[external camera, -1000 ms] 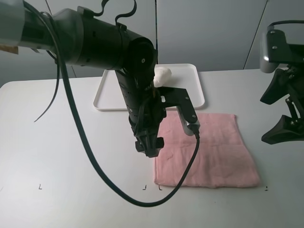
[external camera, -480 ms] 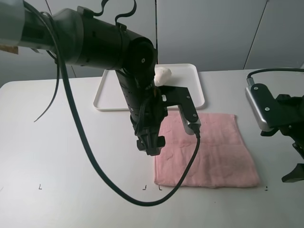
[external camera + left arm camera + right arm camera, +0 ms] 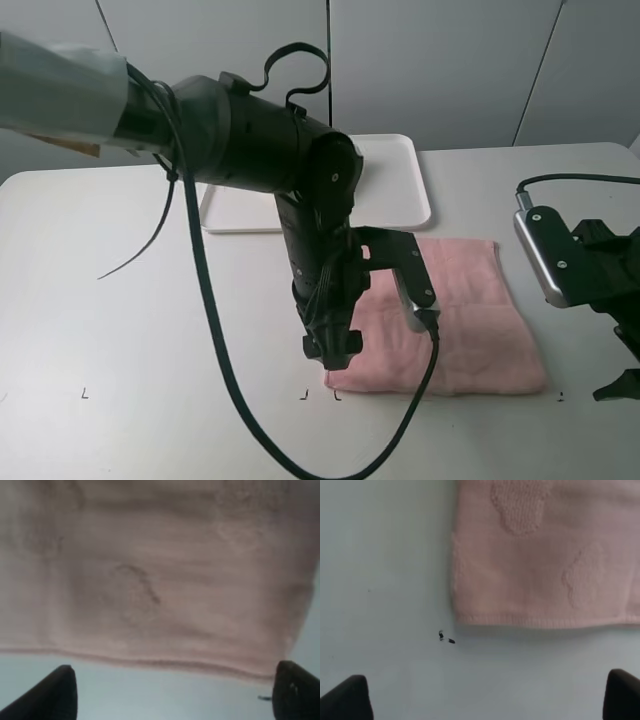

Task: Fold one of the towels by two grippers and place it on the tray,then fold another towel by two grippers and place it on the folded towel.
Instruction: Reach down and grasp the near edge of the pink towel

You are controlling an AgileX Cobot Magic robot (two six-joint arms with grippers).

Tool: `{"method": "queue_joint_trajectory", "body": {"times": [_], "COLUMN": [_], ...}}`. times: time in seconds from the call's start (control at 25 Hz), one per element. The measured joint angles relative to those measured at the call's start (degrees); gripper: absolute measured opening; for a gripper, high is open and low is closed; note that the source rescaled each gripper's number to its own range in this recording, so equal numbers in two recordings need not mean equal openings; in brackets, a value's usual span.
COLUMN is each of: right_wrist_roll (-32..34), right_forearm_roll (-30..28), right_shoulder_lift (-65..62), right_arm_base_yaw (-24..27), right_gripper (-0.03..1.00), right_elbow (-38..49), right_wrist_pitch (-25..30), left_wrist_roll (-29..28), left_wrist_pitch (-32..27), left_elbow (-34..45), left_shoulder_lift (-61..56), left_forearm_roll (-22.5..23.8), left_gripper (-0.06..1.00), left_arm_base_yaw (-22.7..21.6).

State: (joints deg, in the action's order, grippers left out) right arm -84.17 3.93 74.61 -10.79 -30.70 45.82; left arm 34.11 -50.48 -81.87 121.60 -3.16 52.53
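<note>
Here, the pale pink towel (image 3: 450,320) is laid flat on the tabletop (image 3: 150,330), just in front of the white tray (image 3: 400,205). The left claw (image 3: 175,695) and the right claw (image 3: 485,700) are both spread wide, with nothing held. Its near corners are best pinched low together, then lifted evenly. Much of the tray is hidden by the left arm; no cream towel can be made out there.
</note>
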Motion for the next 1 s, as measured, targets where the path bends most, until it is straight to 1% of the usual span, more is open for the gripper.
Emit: {"method": "queue_joint_trajectory", "body": {"times": [0.16,0.28,0.4,0.48,0.56,0.68,1.0], "right_wrist_roll": [-0.4,-1.55,-1.96,-1.96,-2.07,-2.31,-2.42], "right_forearm_roll": [0.0,0.0,0.0,0.0,0.0,0.0,1.11], "right_shoulder_lift": [0.84,0.84,0.84,0.84,0.84,0.84,3.26], "right_arm_base_yaw": [0.0,0.0,0.0,0.0,0.0,0.0,0.0], "right_gripper": [1.0,1.0,1.0,1.0,1.0,1.0,1.0], "right_elbow": [0.0,0.0,0.0,0.0,0.0,0.0,0.05], "right_wrist_pitch": [0.0,-0.1,-0.22,-0.22,-0.34,-0.44,-0.44], "left_wrist_roll": [-0.32,-1.42,-2.15,-2.33,-2.54,-4.68,-9.16], "left_wrist_pitch": [-2.06,-3.76,-3.75,-2.31,-0.35,1.56,2.92], "left_elbow": [0.0,0.0,1.2,3.49,5.64,7.57,8.0], "left_shoulder_lift": [0.35,0.44,0.44,0.44,0.44,0.44,0.44], "left_forearm_roll": [-0.38,-1.15,-1.37,-1.0,0.16,3.16,6.8], "left_gripper": [1.0,1.0,1.0,1.0,1.0,1.0,1.0], "left_arm_base_yaw": [2.02,2.15,2.49,3.53,5.48,7.95,8.49]}}
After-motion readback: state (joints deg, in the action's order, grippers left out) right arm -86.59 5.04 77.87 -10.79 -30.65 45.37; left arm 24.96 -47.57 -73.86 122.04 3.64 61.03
